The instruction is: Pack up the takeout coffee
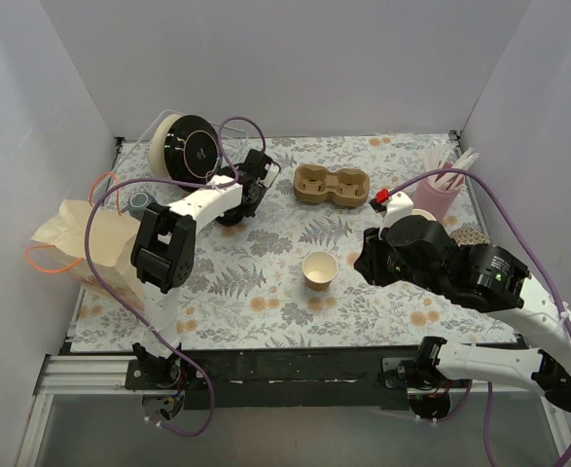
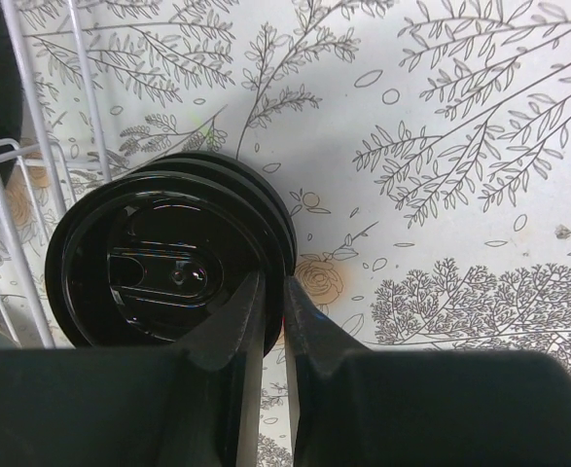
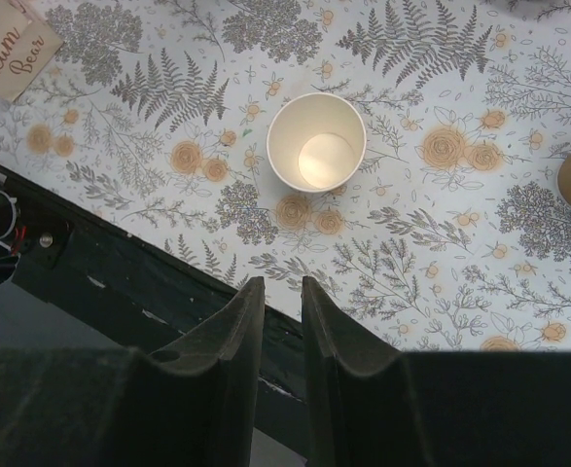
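Note:
The takeout coffee's kraft paper cup (image 1: 320, 269) (image 3: 316, 141) stands upright mid-table with its top open and its white inside empty. A short stack of round black lids (image 2: 159, 272) lies on the patterned cloth beside a wire rack (image 2: 32, 146). My left gripper (image 2: 273, 287) (image 1: 238, 202) reaches down at the stack, jaws pinched on the rim of a black lid. In the right wrist view my right gripper (image 3: 283, 282) hovers over the table's near edge, below the cup. Its jaws stand a little apart with nothing between them.
A brown cardboard cup carrier (image 1: 332, 185) sits at the back centre and a pink cup of white plastic cutlery at the back right. A paper bag (image 1: 81, 238) lies at the left near a grey-green mug (image 1: 139, 201). The rack holds a large black disc (image 1: 190, 148).

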